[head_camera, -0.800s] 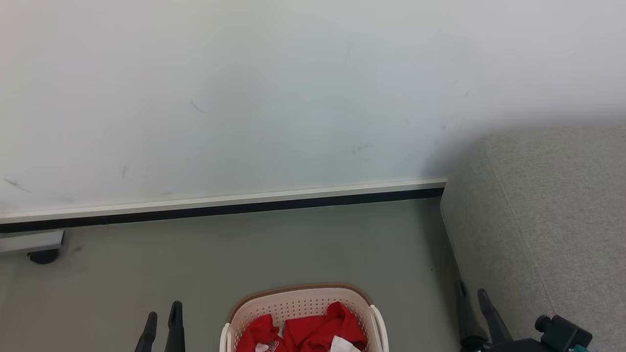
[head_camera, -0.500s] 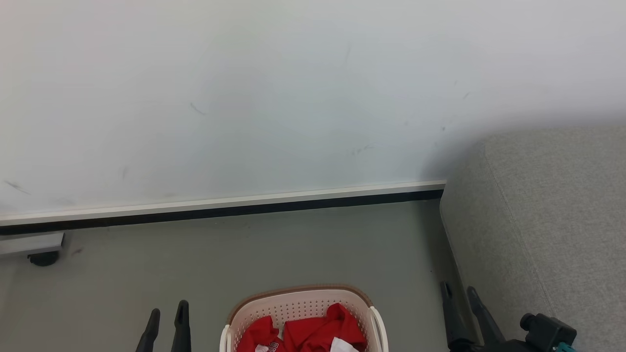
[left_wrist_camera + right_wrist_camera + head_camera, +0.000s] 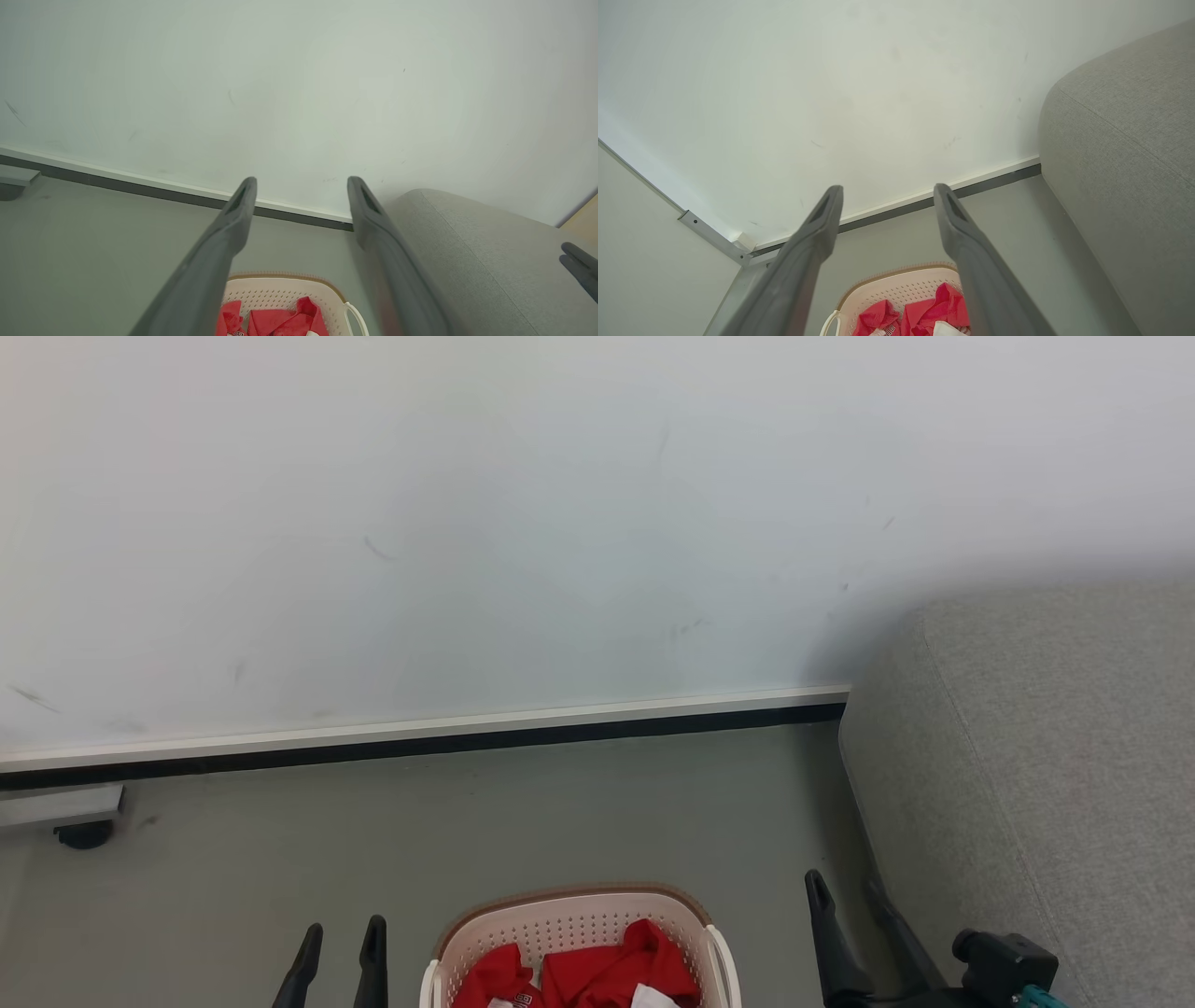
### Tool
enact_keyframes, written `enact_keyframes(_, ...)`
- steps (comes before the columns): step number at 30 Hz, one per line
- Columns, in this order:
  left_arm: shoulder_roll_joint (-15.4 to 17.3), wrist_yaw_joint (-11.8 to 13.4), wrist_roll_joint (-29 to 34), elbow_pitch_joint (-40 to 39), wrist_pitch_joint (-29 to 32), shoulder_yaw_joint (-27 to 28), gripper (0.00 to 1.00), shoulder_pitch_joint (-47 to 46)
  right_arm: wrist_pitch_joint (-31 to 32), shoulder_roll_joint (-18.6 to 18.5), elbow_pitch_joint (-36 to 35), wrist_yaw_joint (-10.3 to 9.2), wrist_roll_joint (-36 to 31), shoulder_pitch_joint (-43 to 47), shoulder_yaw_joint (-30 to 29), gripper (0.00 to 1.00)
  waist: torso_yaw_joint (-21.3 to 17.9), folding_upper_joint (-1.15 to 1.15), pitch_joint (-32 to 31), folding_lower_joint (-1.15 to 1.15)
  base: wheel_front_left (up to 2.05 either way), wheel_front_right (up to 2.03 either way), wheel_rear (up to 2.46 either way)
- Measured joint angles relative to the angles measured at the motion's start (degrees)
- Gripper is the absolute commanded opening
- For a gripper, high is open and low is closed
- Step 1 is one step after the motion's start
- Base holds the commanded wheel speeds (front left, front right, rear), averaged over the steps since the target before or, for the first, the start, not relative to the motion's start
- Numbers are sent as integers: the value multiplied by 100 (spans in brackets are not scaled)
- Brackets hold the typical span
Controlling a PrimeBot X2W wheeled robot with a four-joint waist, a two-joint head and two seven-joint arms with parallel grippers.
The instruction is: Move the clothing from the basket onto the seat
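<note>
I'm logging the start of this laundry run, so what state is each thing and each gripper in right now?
clothing: crumpled, lying inside the basket, not gripped.
basket: upright on the floor, holding the clothing.
seat: no garment on the part shown.
left gripper: open, holding nothing, left of the basket.
right gripper: open, holding nothing, between basket and seat.

Right claw [image 3: 844,883] shifts left, away from seat [image 3: 1046,756], toward basket [image 3: 569,924]. Left claw [image 3: 344,929] edges right, nearer basket.
</note>
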Motion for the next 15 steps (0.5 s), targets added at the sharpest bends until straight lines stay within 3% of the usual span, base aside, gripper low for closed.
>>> enact_keyframes(15, 4, 51, 848, -79, -163, -55, 100, 3, -211, -24, 16, 0, -657, -105, 370, 100, 15, 0, -53, 0, 0, 0, 0)
